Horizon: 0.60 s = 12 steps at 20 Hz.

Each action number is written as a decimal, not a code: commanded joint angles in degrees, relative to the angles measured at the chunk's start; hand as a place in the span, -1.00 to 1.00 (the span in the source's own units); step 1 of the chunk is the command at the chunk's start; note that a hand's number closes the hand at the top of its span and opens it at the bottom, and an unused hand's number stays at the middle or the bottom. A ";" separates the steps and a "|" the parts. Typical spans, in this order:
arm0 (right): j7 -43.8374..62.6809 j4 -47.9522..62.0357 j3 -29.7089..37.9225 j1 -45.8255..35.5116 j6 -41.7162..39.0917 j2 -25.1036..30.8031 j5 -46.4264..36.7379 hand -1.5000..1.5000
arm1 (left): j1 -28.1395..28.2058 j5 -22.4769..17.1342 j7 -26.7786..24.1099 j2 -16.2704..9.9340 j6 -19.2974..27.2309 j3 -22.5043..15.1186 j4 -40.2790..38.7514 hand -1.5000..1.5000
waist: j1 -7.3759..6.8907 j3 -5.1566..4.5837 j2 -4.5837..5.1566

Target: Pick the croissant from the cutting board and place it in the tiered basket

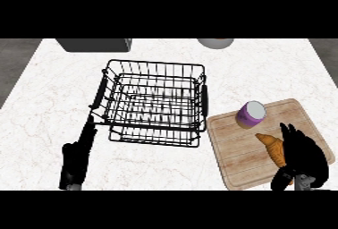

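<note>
So I'm looking straight down at my counter (46, 116), white marble-looking top with faint reddish-brown veins running all over it. It fills pretty much everything I can see. Past the counter's left and right sides there's a strip of darker grey, floor I guess, can't tell much more. At the counter's far edge sits a dark grey box (92, 44), cut off, and further right along that edge a pale round thing (215, 43), also cut off. Lighting's even, soft shadows.

The white marbled table (46, 103) carries a black wire tiered basket (155, 103), a wooden cutting board (241, 154) beside it, and a dark box (92, 44) at the far edge.
</note>
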<state>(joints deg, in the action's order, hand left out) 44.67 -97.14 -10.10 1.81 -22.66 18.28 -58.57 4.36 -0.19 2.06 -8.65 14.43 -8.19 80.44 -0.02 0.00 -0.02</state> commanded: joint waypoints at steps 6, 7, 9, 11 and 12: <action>-6.09 4.41 2.98 3.18 4.23 -0.88 -2.36 1.00 | -1.18 0.47 1.42 0.11 -2.69 3.08 0.13 0.00 | 0.10 0.00 0.00; -8.20 7.55 3.66 0.22 5.58 -1.15 -2.02 1.00 | 3.85 2.04 -2.66 1.42 -1.36 1.19 0.68 0.00 | -0.08 0.00 0.00; -10.29 14.01 3.00 -1.94 9.41 -1.65 -4.06 1.00 | -0.48 -0.24 5.62 -1.06 -3.59 3.21 4.98 0.00 | -0.20 0.02 0.03; -11.46 8.46 2.45 1.59 8.56 -1.40 -3.64 1.00 | 1.17 2.16 3.65 1.73 -1.19 1.51 3.74 0.00 | 0.00 0.01 -0.02; -12.55 10.63 3.81 -1.99 6.48 -0.69 -2.28 1.00 | 3.54 3.80 2.87 2.54 -0.50 -0.64 5.21 0.00 | -0.17 0.01 -0.01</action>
<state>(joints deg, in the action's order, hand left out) 35.67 -88.42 -6.98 1.35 -16.50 17.47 -61.54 5.40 1.20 3.13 -7.76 12.49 -6.27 82.14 0.01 -0.32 -0.21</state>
